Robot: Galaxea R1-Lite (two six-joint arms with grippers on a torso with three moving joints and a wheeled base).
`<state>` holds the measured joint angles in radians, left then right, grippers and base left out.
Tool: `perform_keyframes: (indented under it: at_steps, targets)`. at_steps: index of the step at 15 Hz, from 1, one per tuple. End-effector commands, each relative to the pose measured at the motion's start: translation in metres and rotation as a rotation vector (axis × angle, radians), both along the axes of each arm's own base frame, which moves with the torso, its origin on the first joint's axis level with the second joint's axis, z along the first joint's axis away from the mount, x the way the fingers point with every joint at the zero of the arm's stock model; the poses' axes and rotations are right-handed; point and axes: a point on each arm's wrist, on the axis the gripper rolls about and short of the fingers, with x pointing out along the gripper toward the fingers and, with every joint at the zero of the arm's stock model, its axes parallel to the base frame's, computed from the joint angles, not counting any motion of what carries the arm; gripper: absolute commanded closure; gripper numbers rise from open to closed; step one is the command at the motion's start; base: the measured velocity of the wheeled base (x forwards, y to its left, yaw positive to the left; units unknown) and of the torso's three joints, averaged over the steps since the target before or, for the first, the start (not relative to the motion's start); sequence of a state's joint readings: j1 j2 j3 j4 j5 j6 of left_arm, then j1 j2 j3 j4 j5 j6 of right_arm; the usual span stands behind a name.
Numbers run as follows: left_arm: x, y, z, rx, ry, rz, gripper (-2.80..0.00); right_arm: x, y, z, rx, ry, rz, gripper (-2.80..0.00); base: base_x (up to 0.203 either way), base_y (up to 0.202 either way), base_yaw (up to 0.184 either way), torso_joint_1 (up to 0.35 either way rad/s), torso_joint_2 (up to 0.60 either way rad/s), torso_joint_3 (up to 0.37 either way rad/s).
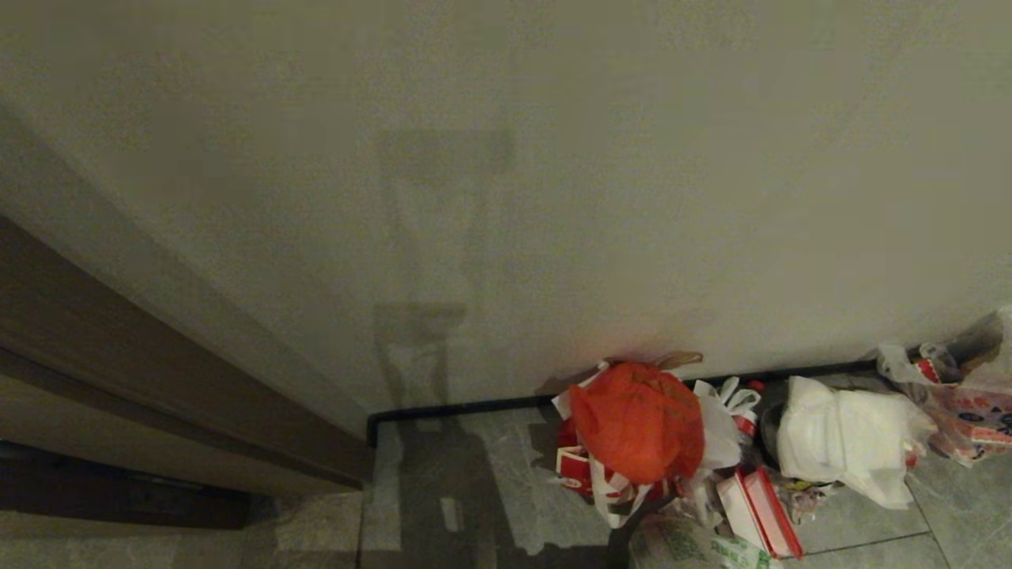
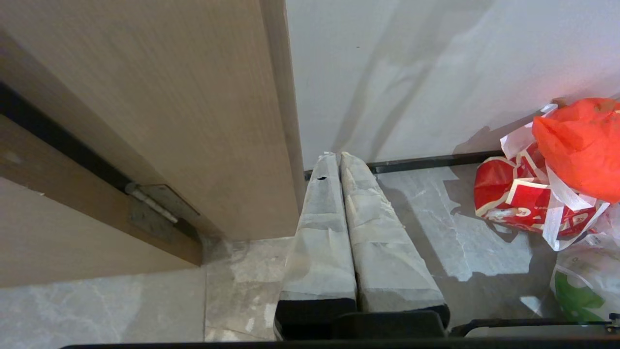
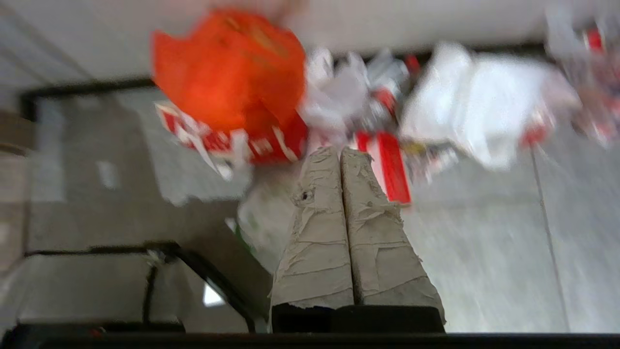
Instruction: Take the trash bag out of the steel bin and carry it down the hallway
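Head view, left to right. At the far left we see a dark wood door frame [image 1: 158, 371] running diagonally down toward the floor. A plain cream wall [image 1: 553, 197] fills the upper and middle frame, bearing a faint upright shadow near its centre. A thin black baseboard [image 1: 458, 409] marks where the wall meets the grey marbled floor tiles [image 1: 482, 490] of the hallway. Right of centre, low in the frame, we find a heap of rubbish against the wall: an orange-red bag [image 1: 637, 420] sits on top of red-and-white printed bags [image 1: 577, 468]. At the bottom edge just below it lies the trash bag [image 1: 696, 547], thin whitish plastic with green marks, on the floor and touching the heap. Further right rests a white bag [image 1: 850, 436], and at the right edge a clear bag with red printed contents [image 1: 968, 403]. Neither arm appears in this view.

Left wrist view. The left gripper [image 2: 337, 156] hangs over the floor near the door frame, its two tape-wrapped fingers pressed together with nothing between them.

Right wrist view. The right gripper [image 3: 339, 151] points toward the heap, fingers likewise pressed together and empty; this picture is blurred.
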<state>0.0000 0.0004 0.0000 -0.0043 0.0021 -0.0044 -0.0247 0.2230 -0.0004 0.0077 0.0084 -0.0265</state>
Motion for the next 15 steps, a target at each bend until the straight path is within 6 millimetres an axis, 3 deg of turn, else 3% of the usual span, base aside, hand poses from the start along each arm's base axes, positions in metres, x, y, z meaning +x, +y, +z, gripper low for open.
perform_keyframes:
  at_steps: [1,4,15]
  targets:
    - [0.0001,0.0000,0.0001,0.000,0.001,0.000,0.00,-0.0084,-0.0001,-0.0009,-0.001,-0.108,0.022,0.00,0.000,0.000,0.000,0.000,0.00,0.000]
    - [0.0001,0.0000,0.0001,0.000,0.001,-0.001,0.00,-0.0179,0.0000,-0.0032,-0.028,-0.235,0.030,0.00,0.000,0.000,0.000,0.000,0.00,0.000]
    - [0.0001,0.0000,0.0001,-0.003,0.001,-0.001,0.00,-0.0171,-0.0001,-0.0030,-0.007,-0.224,0.027,0.00,0.000,0.000,0.000,0.000,0.00,0.000]
